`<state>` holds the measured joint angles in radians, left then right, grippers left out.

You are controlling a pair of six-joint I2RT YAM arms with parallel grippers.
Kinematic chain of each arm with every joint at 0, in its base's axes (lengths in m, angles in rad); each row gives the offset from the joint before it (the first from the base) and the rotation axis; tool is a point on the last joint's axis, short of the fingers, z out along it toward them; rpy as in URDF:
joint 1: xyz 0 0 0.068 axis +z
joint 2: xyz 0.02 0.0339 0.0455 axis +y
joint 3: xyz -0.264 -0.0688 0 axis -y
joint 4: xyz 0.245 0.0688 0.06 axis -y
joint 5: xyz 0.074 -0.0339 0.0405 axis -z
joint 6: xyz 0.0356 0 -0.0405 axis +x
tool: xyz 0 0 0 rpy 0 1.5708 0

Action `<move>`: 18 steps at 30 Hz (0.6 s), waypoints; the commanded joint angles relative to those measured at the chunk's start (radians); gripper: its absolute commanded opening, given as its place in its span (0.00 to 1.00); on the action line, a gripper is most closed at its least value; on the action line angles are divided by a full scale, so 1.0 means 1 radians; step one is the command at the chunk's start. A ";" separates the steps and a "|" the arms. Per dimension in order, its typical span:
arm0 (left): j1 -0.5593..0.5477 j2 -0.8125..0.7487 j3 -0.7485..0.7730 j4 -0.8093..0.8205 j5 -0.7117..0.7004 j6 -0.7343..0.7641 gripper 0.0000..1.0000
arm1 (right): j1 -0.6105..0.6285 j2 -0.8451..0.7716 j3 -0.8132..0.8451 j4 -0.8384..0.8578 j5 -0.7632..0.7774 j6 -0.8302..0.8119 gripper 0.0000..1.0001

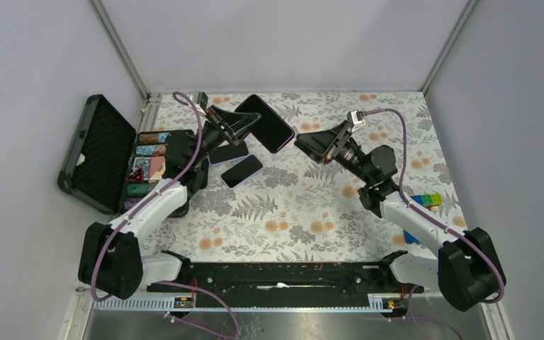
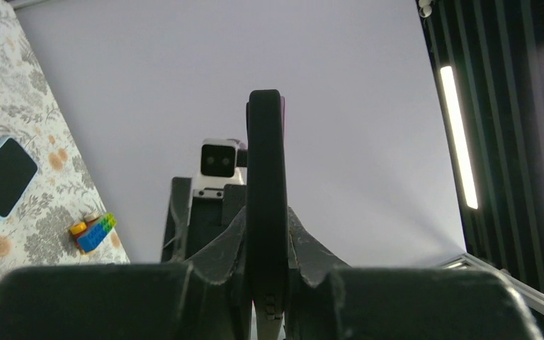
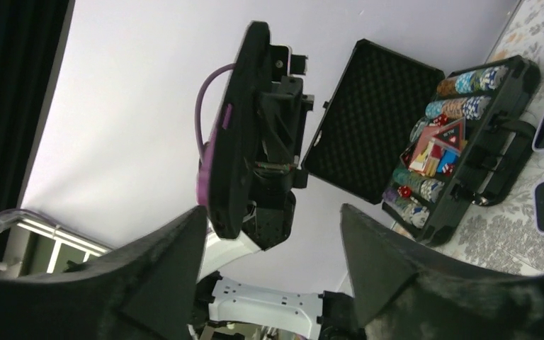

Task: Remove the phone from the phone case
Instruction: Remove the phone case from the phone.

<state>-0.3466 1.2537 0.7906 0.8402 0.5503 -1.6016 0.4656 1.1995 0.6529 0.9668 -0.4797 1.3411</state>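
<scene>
Over on the left, an open chip case point(image 1: 99, 152) sits at the table point(image 1: 312, 205) edge, with its tray of chips point(image 1: 149, 161) just beside it; neither has any part in the job.

Next comes the left tool point(image 1: 244, 122), lifted off the table and clamped narrow on the phone point(image 1: 265, 122), which it holds up in the air with the screen tilted. From the left wrist the handset shows edge-on, squeezed between the two fingers point(image 2: 219, 248). The black phone case point(image 3: 211, 159) wraps round its back and rim, so the phone is not out of it yet. Below the raised handset, two spare phones point(image 1: 235, 161) lie flat on the table, side by side and apart from the work.

Further right, the right tool point(image 1: 304, 142) faces the free end of the cased phone with its jaws spread wide and nothing in them. It is close, but I can't see it touching.

Far right, some coloured bricks point(image 1: 425, 200) lie near the right arm.

As I judge it, the pick-up and presenting are done. What remains is the real work: getting a hold on the case or the handset and peeling one from the other.
</scene>
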 commanded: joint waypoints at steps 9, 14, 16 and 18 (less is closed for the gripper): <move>0.003 -0.052 0.006 0.126 -0.078 -0.022 0.00 | 0.012 -0.191 -0.009 -0.020 -0.050 -0.135 0.93; 0.002 -0.029 -0.005 0.192 -0.083 -0.072 0.00 | 0.072 -0.226 -0.001 -0.062 -0.042 -0.175 0.93; -0.002 -0.020 -0.010 0.222 -0.085 -0.096 0.00 | 0.114 -0.227 0.003 -0.139 0.014 -0.222 0.93; -0.006 -0.016 -0.011 0.229 -0.085 -0.104 0.00 | 0.157 -0.203 0.018 -0.155 0.046 -0.262 0.94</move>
<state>-0.3466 1.2354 0.7742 0.9016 0.5072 -1.6444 0.5556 0.9821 0.6205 0.8898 -0.4961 1.1915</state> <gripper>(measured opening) 0.135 0.930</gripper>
